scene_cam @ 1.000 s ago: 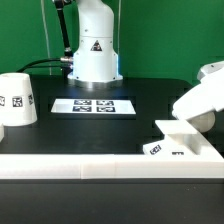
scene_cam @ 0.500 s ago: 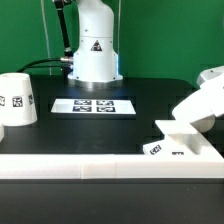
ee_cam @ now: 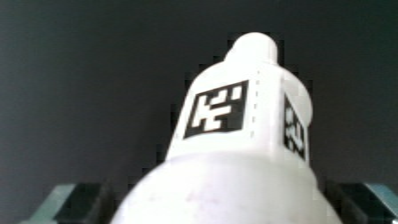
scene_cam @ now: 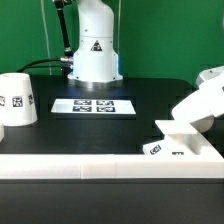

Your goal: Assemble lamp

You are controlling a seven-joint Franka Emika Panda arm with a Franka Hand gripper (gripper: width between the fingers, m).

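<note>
In the wrist view the white bulb [ee_cam: 240,120] fills the picture, its narrow neck pointing away and a black-and-white tag on its side. My gripper [ee_cam: 217,205] is shut on the bulb's round end, with dark fingers [ee_cam: 71,200] just showing on either side. In the exterior view the arm [scene_cam: 203,100] comes in from the right and hangs over the flat square base [scene_cam: 183,146] at the front right. The bulb itself is hard to tell apart from the arm there. The tapered shade [scene_cam: 16,98] stands on the table at the far left.
The marker board [scene_cam: 93,105] lies in the middle of the black table. The robot's white pedestal [scene_cam: 92,50] stands behind it. A white ledge [scene_cam: 80,165] runs along the front edge.
The arm at the exterior view's right has dropped very slightly over the base. Shade, base and marker board have not moved.
</note>
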